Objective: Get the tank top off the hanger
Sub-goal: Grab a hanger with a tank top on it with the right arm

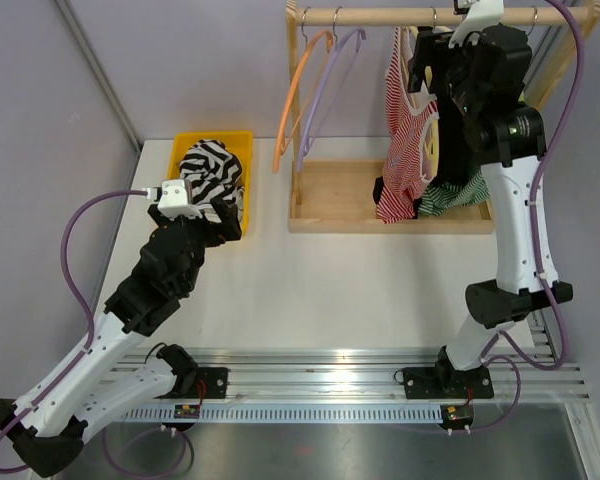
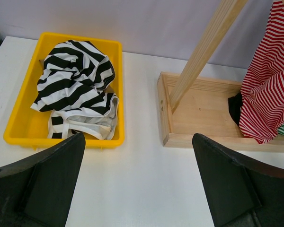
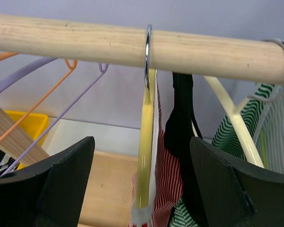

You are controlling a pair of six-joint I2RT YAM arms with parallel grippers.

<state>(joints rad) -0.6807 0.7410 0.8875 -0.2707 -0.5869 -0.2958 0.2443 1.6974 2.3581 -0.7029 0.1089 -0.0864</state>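
Red-and-white striped fabric identifies the tank top [image 1: 405, 150]. It is hanging on the pale yellow plastic hanger [image 3: 144, 156], whose metal ring is looping over the round wooden rail [image 3: 85, 42] of the rack.

1. Right arm: I am holding my right pincer [image 3: 139, 161] raised just below the rail. Its jaws are standing apart, one on each side of the yellow hanger and the black strap [image 3: 182, 109] beside it. They are clamping nothing.
2. Left arm: I am holding my left pincer [image 2: 137, 179] above the white table [image 1: 330, 290], with its jaws spread wide and gripping nothing. It is facing the yellow plastic tray [image 2: 19, 127].
3. Surroundings: A crumpled black-and-white striped garment [image 2: 75, 80] is lying inside the tray. An orange hanger [image 1: 295, 100] and a lilac hanger [image 1: 325, 95] are hanging bare on the rail, to the left of the tank top. A green-and-white striped garment [image 3: 236, 123] is hanging on the other side of it. The tank top's hem is reaching down to the wooden base box [image 2: 203, 109] of the rack.
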